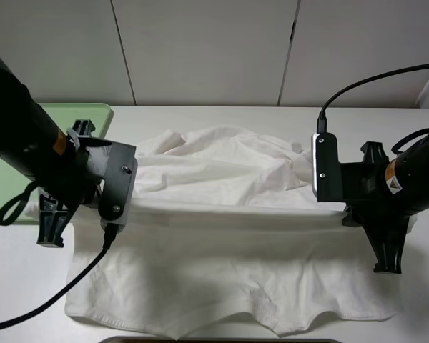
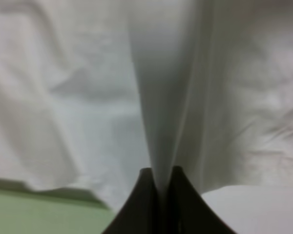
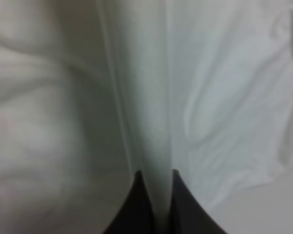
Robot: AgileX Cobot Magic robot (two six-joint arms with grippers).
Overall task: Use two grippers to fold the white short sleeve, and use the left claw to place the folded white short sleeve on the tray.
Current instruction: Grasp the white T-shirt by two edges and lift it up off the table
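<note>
The white short sleeve [image 1: 222, 275] lies spread and wrinkled on the white table. A taut raised fold runs across its middle between my two grippers. My left gripper [image 1: 91, 197] is shut on the fold's left end, and its wrist view [image 2: 161, 185] shows cloth [image 2: 161, 97] pinched between the fingers. My right gripper [image 1: 341, 209] is shut on the right end, and its wrist view [image 3: 156, 195] shows cloth [image 3: 141, 97] pinched the same way. The pale green tray [image 1: 86, 113] sits at the far left, partly hidden by the left arm. A corner of the tray [image 2: 39, 212] shows in the left wrist view.
The white table [image 1: 386, 118] runs to a panelled wall at the back. A black cable [image 1: 50, 304] trails from the left arm over the shirt's front left corner. A dark edge [image 1: 222, 341] shows at the table's front.
</note>
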